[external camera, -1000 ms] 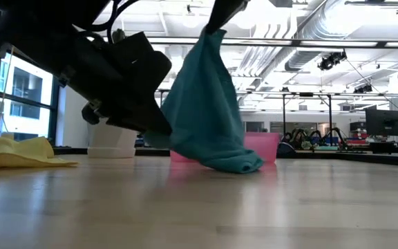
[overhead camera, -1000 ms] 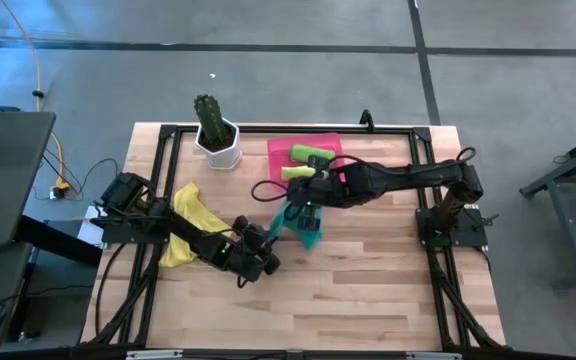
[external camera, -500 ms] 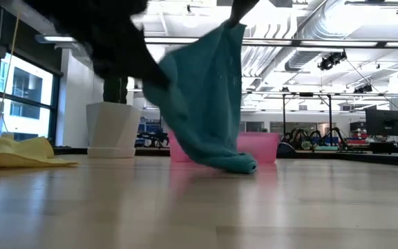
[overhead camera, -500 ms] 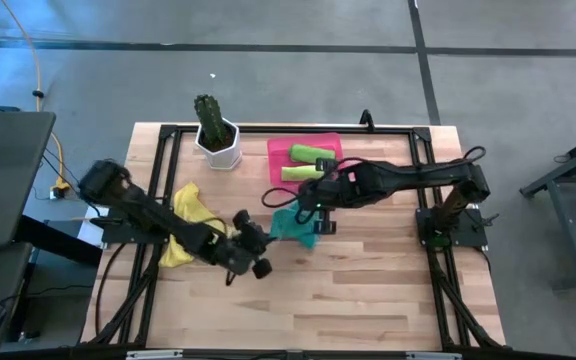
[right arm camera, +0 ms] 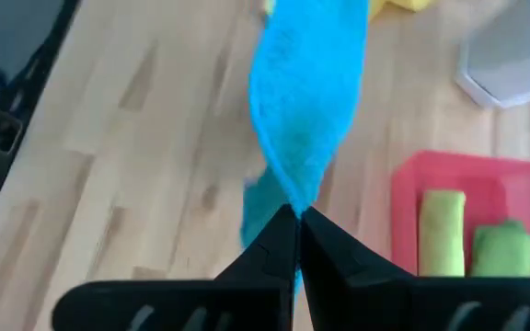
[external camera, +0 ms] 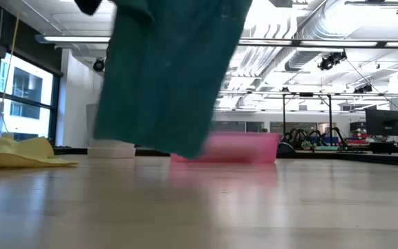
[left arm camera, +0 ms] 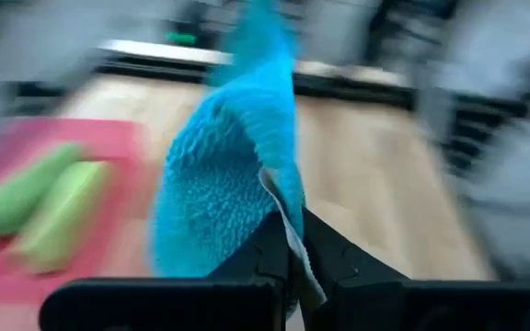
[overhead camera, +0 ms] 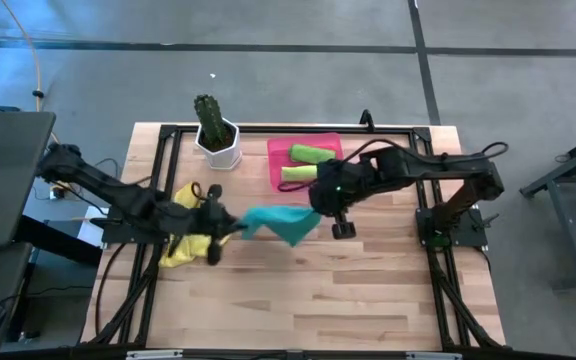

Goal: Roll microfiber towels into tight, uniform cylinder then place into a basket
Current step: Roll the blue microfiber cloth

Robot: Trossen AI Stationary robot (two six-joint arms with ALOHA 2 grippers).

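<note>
Both hands [overhead camera: 230,229] [overhead camera: 315,208] hold the teal towel [overhead camera: 273,222] above the wooden table [overhead camera: 368,290].

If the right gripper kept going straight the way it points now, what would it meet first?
Beyond the teal towel pinched in the right gripper, stretched toward the left gripper holding its other end, it's unclear what comes first; depth is unclear.

The left arm reaches in from its side, and the left hand [overhead camera: 230,232] is pinched shut on one end of the teal towel [overhead camera: 273,222]. The right arm bends in from the far side. The right hand [overhead camera: 316,212] is pinched shut on the towel's other end.
</note>
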